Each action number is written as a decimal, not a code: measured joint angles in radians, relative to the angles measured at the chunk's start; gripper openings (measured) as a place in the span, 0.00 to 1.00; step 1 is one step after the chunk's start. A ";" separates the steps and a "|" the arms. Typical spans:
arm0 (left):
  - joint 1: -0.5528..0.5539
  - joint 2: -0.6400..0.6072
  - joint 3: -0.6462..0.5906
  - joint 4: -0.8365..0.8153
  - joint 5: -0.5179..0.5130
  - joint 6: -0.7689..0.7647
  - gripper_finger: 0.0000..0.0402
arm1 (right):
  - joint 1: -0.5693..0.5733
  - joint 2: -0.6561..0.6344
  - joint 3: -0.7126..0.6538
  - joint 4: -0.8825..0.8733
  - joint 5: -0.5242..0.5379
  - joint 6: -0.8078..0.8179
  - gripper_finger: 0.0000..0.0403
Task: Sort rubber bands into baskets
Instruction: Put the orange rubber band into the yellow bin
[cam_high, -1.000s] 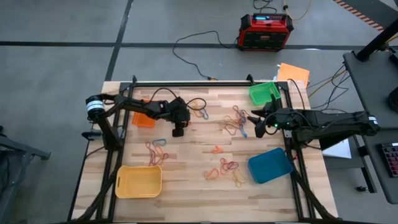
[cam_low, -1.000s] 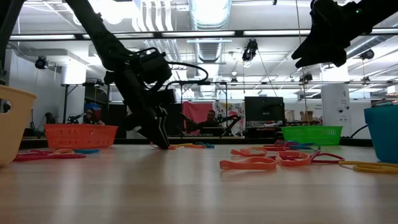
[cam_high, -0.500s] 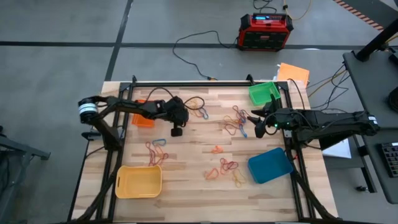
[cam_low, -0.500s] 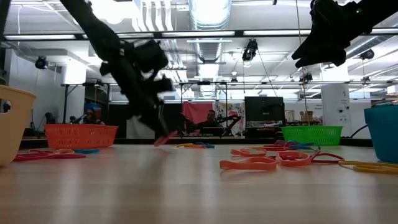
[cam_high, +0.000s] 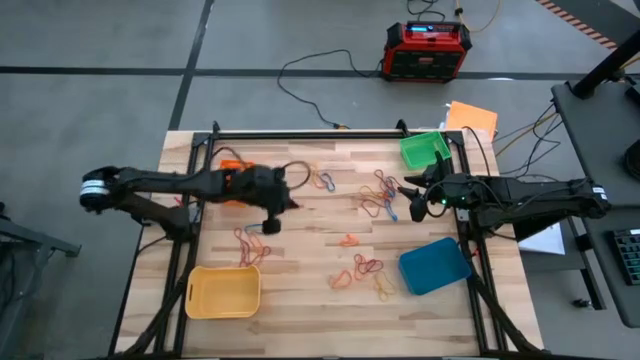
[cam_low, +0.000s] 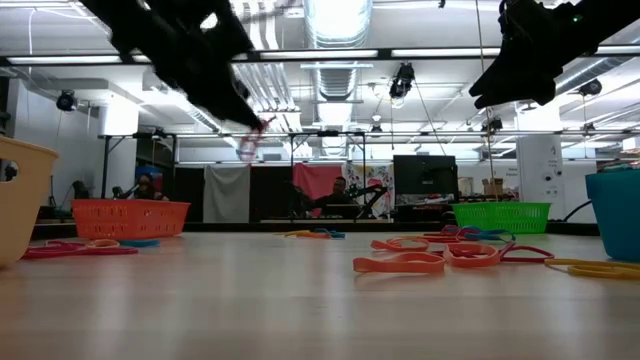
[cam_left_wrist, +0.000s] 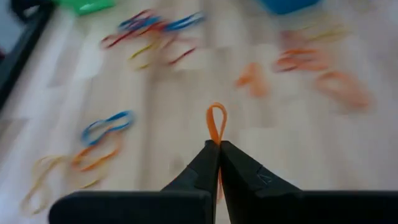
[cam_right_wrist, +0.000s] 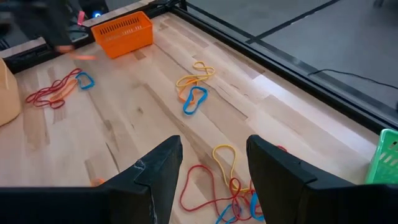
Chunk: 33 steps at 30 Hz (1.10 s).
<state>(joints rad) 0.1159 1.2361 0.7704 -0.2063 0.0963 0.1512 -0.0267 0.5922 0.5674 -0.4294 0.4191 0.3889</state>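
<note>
Since half a second ago, when the left gripper (cam_high: 269, 226) was down near the boards, it has risen and swung back toward the left side of the table (cam_high: 300, 300) — its fingers (cam_left_wrist: 205, 165) pinched tight on one orange band (cam_left_wrist: 216, 122), whose loop sticks up from the tips. That reads as a clean pick, and the band now needs to go to a basket; the orange basket (cam_high: 231, 193) is just beside the arm, while the yellow basket (cam_high: 223, 292) sits at the near left corner. Loose bands (cam_high: 369, 268) are scattered over the middle of the table, with another tangle (cam_high: 378, 205) toward the right. The blue basket (cam_high: 435, 266) and green basket (cam_high: 424, 150) stand at the right edge, and the right gripper (cam_high: 408, 196) hovers between them with its fingers (cam_right_wrist: 163, 163) spread and empty.

The orange basket is largely covered by the left arm from above. The held band is too small to pick out there — only the wrist view shows it clearly.
</note>
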 joint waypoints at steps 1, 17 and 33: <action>-0.039 -0.024 0.000 -0.016 0.000 -0.022 0.00 | 0.000 0.000 0.000 -0.001 0.000 0.000 0.44; -0.751 -0.227 0.003 -0.316 -0.028 -0.898 0.00 | 0.000 0.000 0.000 0.000 0.000 0.003 0.44; -0.853 -0.017 0.003 -0.572 0.006 -1.171 0.00 | 0.000 0.000 -0.001 0.000 0.000 0.031 0.44</action>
<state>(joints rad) -0.7372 1.2186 0.7738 -0.7785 0.1018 -1.0200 -0.0269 0.5922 0.5667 -0.4294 0.4187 0.4197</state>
